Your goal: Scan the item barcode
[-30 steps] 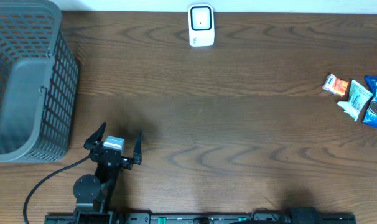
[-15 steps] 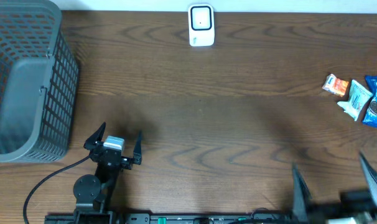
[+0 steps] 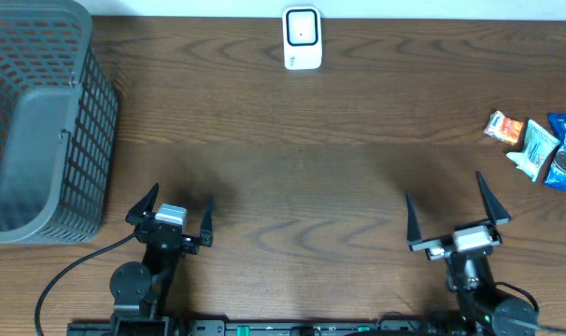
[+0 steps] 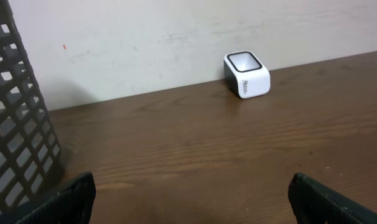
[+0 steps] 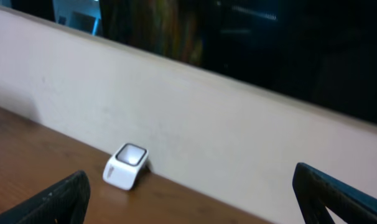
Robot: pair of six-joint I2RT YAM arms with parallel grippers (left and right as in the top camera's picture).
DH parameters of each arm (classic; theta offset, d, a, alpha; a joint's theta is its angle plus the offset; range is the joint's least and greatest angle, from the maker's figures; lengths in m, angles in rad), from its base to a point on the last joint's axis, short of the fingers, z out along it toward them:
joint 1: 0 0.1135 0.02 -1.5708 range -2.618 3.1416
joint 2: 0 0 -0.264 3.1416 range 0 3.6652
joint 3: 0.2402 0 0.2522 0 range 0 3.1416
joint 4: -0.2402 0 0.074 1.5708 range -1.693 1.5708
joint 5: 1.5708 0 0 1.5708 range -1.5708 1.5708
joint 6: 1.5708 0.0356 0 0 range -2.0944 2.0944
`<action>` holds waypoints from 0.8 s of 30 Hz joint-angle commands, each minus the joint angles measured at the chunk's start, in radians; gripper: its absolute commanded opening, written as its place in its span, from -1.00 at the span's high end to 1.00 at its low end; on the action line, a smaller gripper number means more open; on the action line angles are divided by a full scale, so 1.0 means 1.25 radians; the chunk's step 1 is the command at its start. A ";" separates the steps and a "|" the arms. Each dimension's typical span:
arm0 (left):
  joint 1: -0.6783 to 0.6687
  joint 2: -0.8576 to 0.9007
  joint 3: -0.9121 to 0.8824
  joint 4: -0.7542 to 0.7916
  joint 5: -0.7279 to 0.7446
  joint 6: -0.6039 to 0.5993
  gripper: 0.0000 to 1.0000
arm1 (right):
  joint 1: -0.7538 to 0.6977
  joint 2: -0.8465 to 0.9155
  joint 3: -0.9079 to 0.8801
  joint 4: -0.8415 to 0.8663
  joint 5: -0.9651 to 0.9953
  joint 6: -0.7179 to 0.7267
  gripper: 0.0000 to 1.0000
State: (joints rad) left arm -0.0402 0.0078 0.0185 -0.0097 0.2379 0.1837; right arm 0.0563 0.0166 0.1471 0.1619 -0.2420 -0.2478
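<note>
From overhead, at the bench's (image 3: 339, 140) right edge, snack packets (image 3: 528, 142) are lying together, the blue packet (image 3: 564, 152) reading OREO. A white scanner (image 3: 302, 38) is sitting at the far edge and a grey basket (image 3: 40, 121) at the left. Near the front edge, the left gripper (image 3: 180, 198) and right gripper (image 3: 444, 191) are gaping wide, holding nothing. From the left wrist, scanner and basket are showing; from the right wrist, the scanner.

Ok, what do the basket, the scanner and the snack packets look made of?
Basket: grey moulded plastic with a matte finish, going by its regular lattice wall.
Barcode scanner: smooth white plastic shell with a pale, glassy-looking window with a dark rim.
Snack packets: probably thin printed film, judging by the bright print and uneven outlines. They are too small to tell more.
</note>
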 commanded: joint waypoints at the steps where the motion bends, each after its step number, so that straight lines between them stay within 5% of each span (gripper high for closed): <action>1: 0.000 -0.003 -0.012 -0.028 0.019 -0.004 -0.96 | 0.001 -0.009 -0.049 0.009 0.047 0.033 -0.98; 24: 0.000 -0.003 -0.012 -0.028 0.019 -0.004 -0.96 | -0.034 -0.009 -0.113 -0.180 0.082 0.006 -0.99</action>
State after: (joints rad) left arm -0.0402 0.0078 0.0185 -0.0097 0.2379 0.1837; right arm 0.0185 0.0124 0.0067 -0.0570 -0.1551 -0.2386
